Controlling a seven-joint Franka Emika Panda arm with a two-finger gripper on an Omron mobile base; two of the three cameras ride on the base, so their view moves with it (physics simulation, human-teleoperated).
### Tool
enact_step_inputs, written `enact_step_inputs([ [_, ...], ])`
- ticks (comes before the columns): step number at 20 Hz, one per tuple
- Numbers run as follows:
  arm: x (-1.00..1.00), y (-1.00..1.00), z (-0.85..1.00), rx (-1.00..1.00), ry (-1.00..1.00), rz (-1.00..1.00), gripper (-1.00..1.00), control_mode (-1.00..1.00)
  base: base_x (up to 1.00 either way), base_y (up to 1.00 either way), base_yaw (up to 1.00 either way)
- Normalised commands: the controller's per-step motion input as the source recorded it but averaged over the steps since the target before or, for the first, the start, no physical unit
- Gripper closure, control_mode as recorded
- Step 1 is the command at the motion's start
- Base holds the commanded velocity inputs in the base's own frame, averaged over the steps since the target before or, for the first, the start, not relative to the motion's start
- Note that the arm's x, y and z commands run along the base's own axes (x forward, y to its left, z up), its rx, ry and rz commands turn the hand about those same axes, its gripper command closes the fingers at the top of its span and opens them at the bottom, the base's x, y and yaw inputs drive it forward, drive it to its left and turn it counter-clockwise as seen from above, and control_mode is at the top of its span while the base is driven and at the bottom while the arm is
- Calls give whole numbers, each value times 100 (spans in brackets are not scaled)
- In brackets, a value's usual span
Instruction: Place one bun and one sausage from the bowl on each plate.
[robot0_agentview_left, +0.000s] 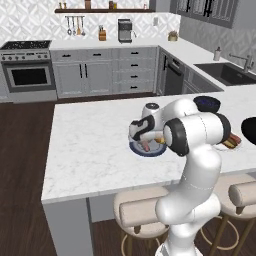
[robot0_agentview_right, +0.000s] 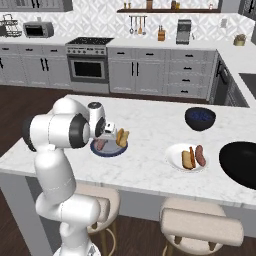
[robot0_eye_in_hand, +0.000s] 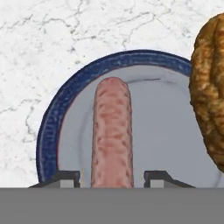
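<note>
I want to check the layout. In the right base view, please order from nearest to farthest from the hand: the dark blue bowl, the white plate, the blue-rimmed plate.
1. Blue-rimmed plate: directly under the hand.
2. White plate: further right along the counter.
3. Dark blue bowl: farthest, right and towards the back.

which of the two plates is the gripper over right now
The dark blue-grey plate, with a sausage lying on it between the open gripper tips; the white plate sits farther right.

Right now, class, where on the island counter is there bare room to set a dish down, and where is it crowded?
Bare marble lies between the blue-rimmed plate and the dark blue bowl. Crowded: the right end, where the white plate and black bowl sit close.
</note>
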Motion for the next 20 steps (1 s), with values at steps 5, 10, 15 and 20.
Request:
enact_step_inputs([
  [5, -18, 0, 29, 0, -5, 0, -100, -100, 0, 0, 0],
  [10, -78, 0, 64, 0, -5, 0, -100, -100, 0, 0, 0],
  [15, -100, 0, 81, 0, -4, 0, -100, -100, 0, 0, 0],
  [20, -65, -1, 81, 0, -1, 0, -100, -100, 0, 0, 0],
])
